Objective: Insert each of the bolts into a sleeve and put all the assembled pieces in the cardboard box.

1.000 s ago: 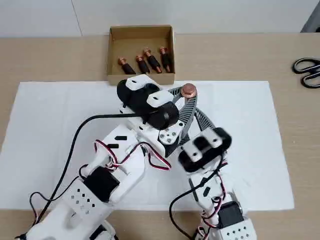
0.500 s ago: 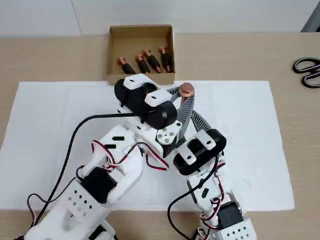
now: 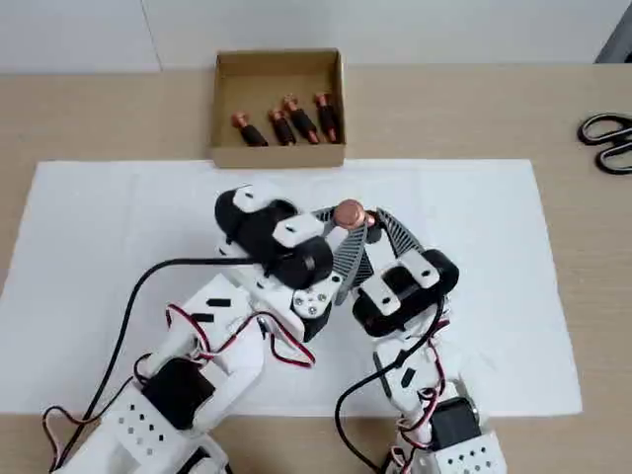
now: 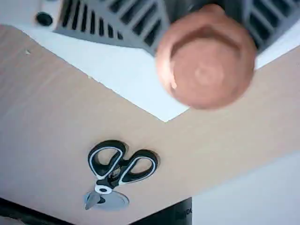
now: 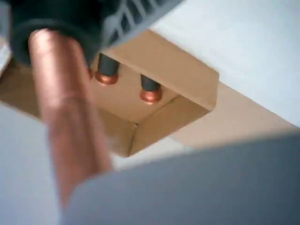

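Observation:
A copper bolt (image 3: 348,213) stands head up above the white sheet, between the two grippers, which meet there. My left gripper is shut on the bolt, whose shaft (image 5: 70,122) runs into a black sleeve (image 5: 16,40). My right gripper is shut on that sleeve, with a ribbed finger (image 5: 131,18) beside it. The bolt head (image 4: 206,56) looms close in the left wrist view. The cardboard box (image 3: 278,155) sits at the far side of the sheet and holds several assembled pieces (image 3: 286,123).
A white sheet (image 3: 118,237) covers the middle of the wooden table. Black-handled scissors (image 3: 607,141) lie at the far right on bare wood, and also appear as scissors (image 4: 119,166) in the left wrist view. Both arms crowd the sheet's near middle.
The left gripper, with the bolt, has moved away from the box toward the near side and slightly left. The box and its pieces have not moved.

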